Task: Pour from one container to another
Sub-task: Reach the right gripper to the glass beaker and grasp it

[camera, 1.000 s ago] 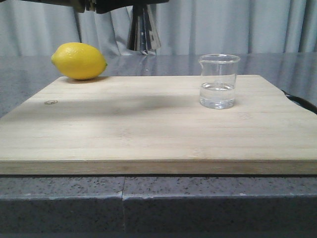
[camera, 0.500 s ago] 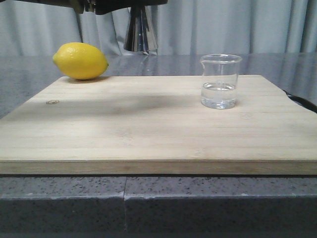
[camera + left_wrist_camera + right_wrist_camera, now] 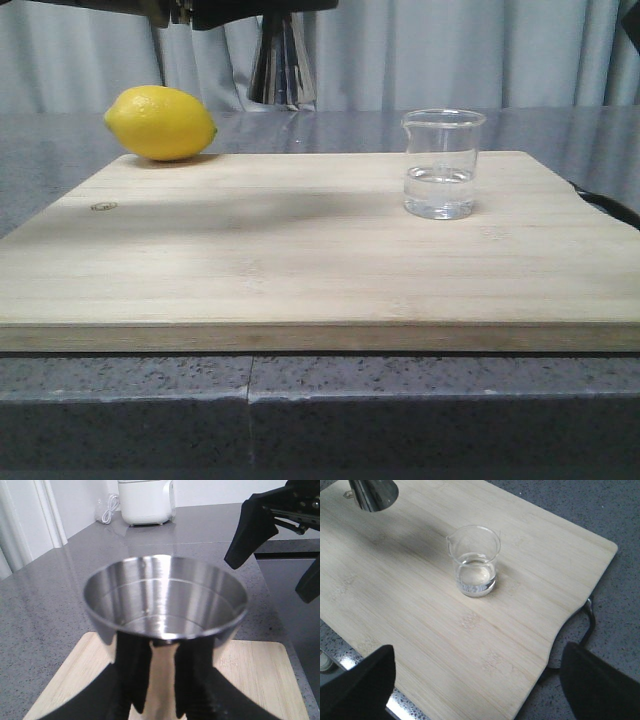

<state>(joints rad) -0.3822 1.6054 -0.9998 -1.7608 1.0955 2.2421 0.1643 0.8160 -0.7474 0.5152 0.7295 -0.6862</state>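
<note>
The left gripper (image 3: 155,700) is clamped on the steel jigger (image 3: 165,615), its black fingers (image 3: 132,680) pressed against the lower cone just under the wide upper cup, which is upright and looks dry inside. In the front view the jigger (image 3: 282,62) hangs above the far edge of the bamboo cutting board (image 3: 300,260), clear of its surface. The right gripper (image 3: 475,680) is spread wide with nothing between its fingers, poised off to the right of the glass beaker (image 3: 475,562). The beaker stands upright on the board's right side, part-filled with clear liquid. A lemon (image 3: 160,122) lies at the board's far left corner.
</note>
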